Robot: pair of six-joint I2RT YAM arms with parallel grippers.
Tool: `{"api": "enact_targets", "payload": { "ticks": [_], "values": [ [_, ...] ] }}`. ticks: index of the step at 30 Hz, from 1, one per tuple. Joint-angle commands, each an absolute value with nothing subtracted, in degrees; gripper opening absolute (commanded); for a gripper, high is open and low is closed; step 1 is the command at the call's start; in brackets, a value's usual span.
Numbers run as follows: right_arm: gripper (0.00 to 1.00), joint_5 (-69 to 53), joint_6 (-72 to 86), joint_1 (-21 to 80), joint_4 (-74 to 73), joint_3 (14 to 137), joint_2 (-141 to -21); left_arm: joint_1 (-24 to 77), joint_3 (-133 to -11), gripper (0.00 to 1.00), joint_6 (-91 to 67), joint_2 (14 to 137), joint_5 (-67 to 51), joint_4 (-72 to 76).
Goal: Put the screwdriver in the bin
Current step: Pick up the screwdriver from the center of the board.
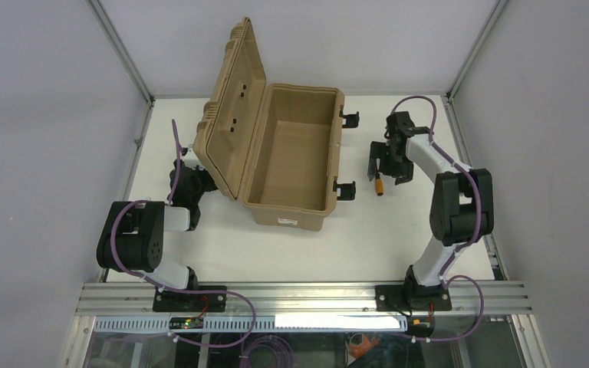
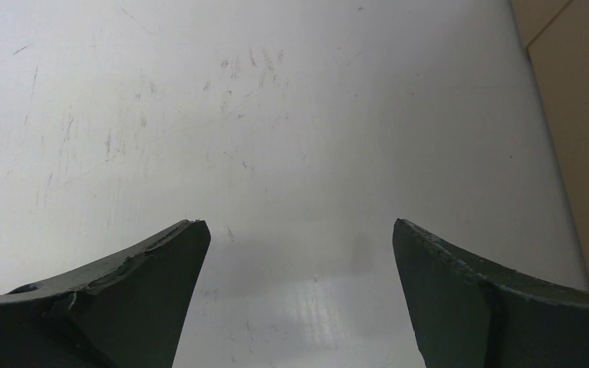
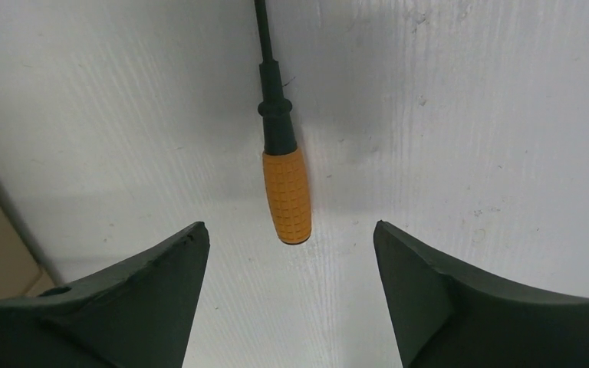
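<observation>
The screwdriver (image 3: pixel 287 193) lies flat on the white table, its orange handle toward my right gripper and its thin black shaft pointing away. My right gripper (image 3: pixel 289 227) is open just above the table, with the handle's end between its fingertips and neither finger touching it. In the top view the screwdriver (image 1: pixel 380 185) lies right of the bin (image 1: pixel 290 211), under my right gripper (image 1: pixel 389 162). The bin is a tan case standing open and empty, its ribbed lid (image 1: pixel 230 100) raised at the left. My left gripper (image 2: pixel 299 222) is open and empty over bare table, left of the bin (image 2: pixel 579 115).
Two black latches (image 1: pixel 349 117) (image 1: pixel 345 189) stick out of the bin's right side, facing the screwdriver. In the top view my left gripper (image 1: pixel 188 182) sits low beside the raised lid. Metal frame posts and grey walls bound the table.
</observation>
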State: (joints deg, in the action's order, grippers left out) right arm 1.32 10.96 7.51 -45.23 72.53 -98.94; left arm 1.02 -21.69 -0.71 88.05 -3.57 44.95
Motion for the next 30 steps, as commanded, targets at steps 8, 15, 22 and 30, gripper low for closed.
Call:
{"api": "enact_targets", "payload": {
  "ticks": [8, 15, 22, 30],
  "values": [
    [0.7, 4.13, 11.64, 7.04, -40.25, 72.07, -104.57, 0.7, -21.45, 0.99, -1.32, 86.31, -4.84, 47.11],
    [0.6, 4.0, 11.87, 7.08, -39.74, 72.41, -106.89, 0.7, -21.45, 0.99, -1.32, 86.26, -4.81, 47.11],
    [0.47, 3.96, 12.04, 7.12, -39.77, 72.75, -108.68, 0.7, -21.45, 0.99, -1.32, 86.26, -4.82, 47.11],
    [0.23, 4.11, 11.86, 7.21, -40.28, 72.85, -109.08, 0.7, -21.45, 0.99, -1.36, 86.25, -4.83, 47.13]
  ]
}}
